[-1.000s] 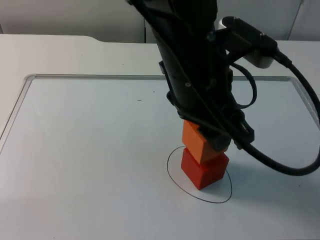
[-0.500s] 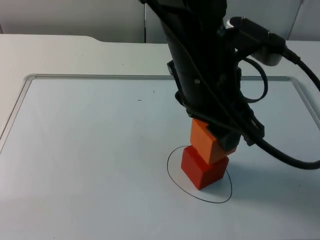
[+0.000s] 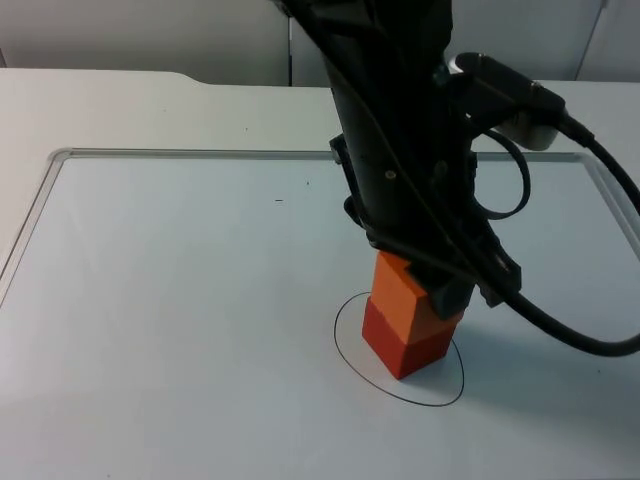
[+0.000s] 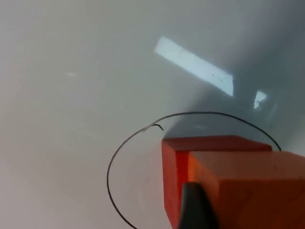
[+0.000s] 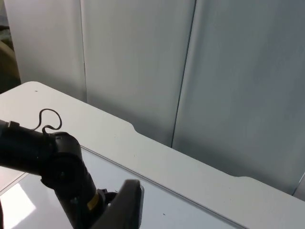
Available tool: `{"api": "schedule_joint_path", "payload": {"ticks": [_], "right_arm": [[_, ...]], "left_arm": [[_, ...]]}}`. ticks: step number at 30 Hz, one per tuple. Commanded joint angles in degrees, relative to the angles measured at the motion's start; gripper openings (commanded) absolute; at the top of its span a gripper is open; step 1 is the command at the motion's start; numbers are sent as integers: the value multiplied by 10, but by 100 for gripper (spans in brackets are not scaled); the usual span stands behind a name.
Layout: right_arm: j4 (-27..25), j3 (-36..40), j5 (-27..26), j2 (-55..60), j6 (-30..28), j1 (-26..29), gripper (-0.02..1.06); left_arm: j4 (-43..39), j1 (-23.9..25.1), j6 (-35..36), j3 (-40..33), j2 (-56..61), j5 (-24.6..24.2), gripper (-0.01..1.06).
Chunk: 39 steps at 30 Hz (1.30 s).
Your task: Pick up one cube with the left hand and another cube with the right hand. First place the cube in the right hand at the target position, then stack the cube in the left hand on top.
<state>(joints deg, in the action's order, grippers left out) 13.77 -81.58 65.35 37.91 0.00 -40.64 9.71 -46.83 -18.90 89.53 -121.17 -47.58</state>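
I'm watching the left gripper (image 3: 432, 290) pinching the orange cube (image 3: 405, 297) onto the red cube (image 3: 405, 345); releasing off-centre risks toppling it.

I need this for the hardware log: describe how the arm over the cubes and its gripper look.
The left arm is a thick black column of glossy, rounded segments. It narrows to the left gripper, also black, with blocky matte fingers; one rounded dark grey fingertip appears in the left wrist view.
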Motion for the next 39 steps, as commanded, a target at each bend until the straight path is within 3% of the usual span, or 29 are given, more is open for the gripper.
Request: {"api": "schedule_joint_path", "payload": {"ticks": [1,39], "right_arm": [[-3,3,0,-1,0,-1,105],[-3,3,23,-1,0,-1,105]], "left_arm": [[3,-2,0,4,-8,-1,23],[-11,-2,29,5,-11,8,23]]}}
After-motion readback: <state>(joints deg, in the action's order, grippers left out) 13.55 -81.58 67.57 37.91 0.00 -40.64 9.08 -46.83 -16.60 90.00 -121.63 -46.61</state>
